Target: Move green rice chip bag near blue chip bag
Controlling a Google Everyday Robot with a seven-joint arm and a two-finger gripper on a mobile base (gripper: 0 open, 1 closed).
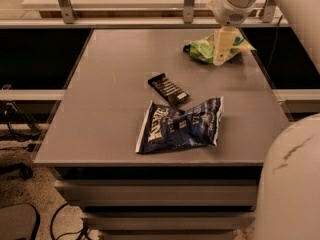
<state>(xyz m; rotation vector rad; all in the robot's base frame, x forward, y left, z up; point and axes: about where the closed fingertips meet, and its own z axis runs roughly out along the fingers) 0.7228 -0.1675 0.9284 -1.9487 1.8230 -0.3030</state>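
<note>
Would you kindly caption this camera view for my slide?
Gripper at green rice chip bag, apart from blue chip bag.

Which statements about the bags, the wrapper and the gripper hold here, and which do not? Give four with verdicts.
1. The green bag lies near the far right corner of the table. True.
2. The blue bag lies at the far edge. False: it lies near the front edge.
3. The black wrapper lies between the two bags. True.
4. The gripper is down at the blue bag. False: it is at the green bag, still well above the table.
</note>
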